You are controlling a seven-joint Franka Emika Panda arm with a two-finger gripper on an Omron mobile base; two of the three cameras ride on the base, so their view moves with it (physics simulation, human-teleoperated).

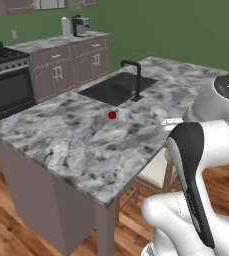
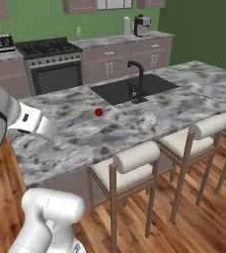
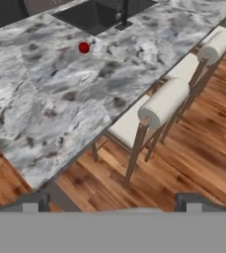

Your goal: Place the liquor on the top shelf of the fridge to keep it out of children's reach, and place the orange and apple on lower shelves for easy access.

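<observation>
1. In my hand view the gripper (image 3: 112, 207) shows as two dark finger tips at the bottom edge, one at lower left and one at lower right. They stand spread wide apart with nothing between them, so I am carrying nothing.

2. The apple (image 3: 84, 47) sits in the upper left of the hand view, a small red ball on the marble island counter (image 3: 45, 99). It lies just short of the black sink (image 3: 87, 15) at the top edge.

3. In the left base view the apple (image 1: 112, 115) is near the centre of the frame, just below the sink (image 1: 117, 88) and left of the faucet (image 1: 134, 80). In the right base view it is left of centre (image 2: 98, 112).

4. What matters for my next reach: the apple lies ahead of the finger tips and off to the left of their line, well apart from them. The stools (image 3: 159, 106) stand along the right side of the view.

5. Being round, the apple has no long axis, so I judge any jaw angle will do.

6. I cannot make out the liquor, the orange or the fridge from here.
</observation>
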